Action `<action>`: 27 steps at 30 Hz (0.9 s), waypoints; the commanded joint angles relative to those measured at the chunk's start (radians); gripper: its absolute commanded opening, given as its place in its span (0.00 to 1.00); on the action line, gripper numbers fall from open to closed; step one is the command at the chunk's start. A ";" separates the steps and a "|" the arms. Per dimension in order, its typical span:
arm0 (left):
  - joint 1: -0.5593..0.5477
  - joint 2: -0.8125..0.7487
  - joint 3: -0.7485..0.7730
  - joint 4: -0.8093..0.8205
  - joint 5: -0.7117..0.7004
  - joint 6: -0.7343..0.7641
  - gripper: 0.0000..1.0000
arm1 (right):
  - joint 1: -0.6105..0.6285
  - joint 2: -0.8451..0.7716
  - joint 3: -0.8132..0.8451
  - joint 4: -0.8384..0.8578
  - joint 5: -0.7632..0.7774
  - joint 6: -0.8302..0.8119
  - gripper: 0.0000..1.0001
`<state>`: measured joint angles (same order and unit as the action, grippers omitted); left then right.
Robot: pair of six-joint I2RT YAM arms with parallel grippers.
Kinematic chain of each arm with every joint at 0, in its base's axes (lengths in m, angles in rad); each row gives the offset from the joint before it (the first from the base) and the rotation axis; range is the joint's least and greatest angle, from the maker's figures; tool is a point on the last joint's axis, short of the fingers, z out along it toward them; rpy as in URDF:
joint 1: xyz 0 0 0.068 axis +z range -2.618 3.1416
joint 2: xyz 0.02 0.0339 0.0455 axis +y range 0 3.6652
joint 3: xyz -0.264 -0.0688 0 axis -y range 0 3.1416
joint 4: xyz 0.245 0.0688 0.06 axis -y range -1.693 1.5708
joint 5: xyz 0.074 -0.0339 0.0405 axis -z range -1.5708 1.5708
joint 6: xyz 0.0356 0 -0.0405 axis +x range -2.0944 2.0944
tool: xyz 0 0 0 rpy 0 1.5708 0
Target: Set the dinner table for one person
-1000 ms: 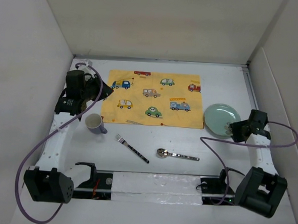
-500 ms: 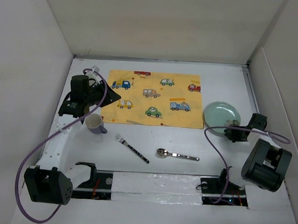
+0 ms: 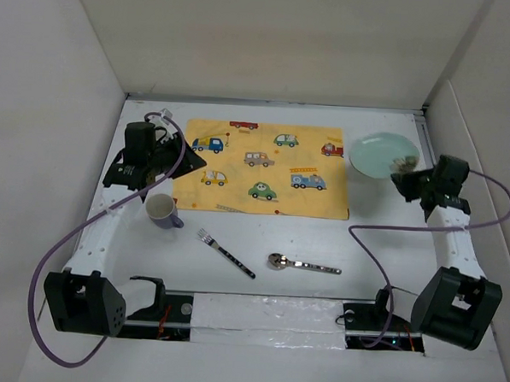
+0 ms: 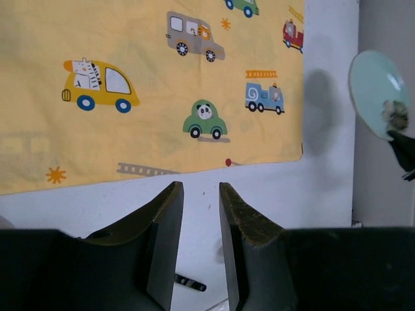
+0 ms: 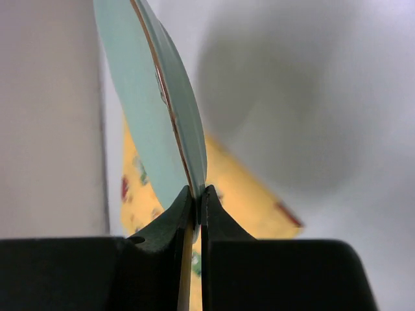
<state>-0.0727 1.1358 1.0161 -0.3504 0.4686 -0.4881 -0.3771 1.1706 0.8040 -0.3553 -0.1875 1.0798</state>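
Pale green, glazed and stiff, the plate (image 5: 159, 91) is pinched at its rim between the right fingers (image 5: 167, 223), which are clenched on it. It hangs tilted above the far right of the bench (image 3: 380, 249), just beside the yellow cloth (image 3: 265, 168). It is likely light but slippery and breakable, and a one-edge hold may let it swing. The left fingers (image 4: 162, 227) stand parted and empty near the cloth's edge.

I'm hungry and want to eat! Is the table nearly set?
Not yet. The yellow car cloth lies flat on the dinner table, with nothing on it. The right gripper pinches the green plate by its rim, off the table. The cup, fork and spoon lie beside the cloth; the left gripper is open and empty.
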 commanded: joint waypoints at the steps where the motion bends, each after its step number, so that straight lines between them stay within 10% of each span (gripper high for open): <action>1: -0.002 0.019 0.102 -0.024 -0.036 0.040 0.26 | 0.177 0.018 0.164 0.287 -0.275 0.000 0.00; 11: -0.002 0.019 0.213 -0.070 -0.067 0.003 0.27 | 0.613 0.498 0.492 0.346 -0.383 -0.054 0.00; 27: -0.002 -0.053 0.220 -0.177 -0.185 0.026 0.29 | 0.728 0.854 0.664 0.323 -0.354 -0.066 0.00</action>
<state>-0.0727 1.1152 1.2129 -0.5217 0.3031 -0.4732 0.3313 2.0575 1.4422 -0.1497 -0.4923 1.0088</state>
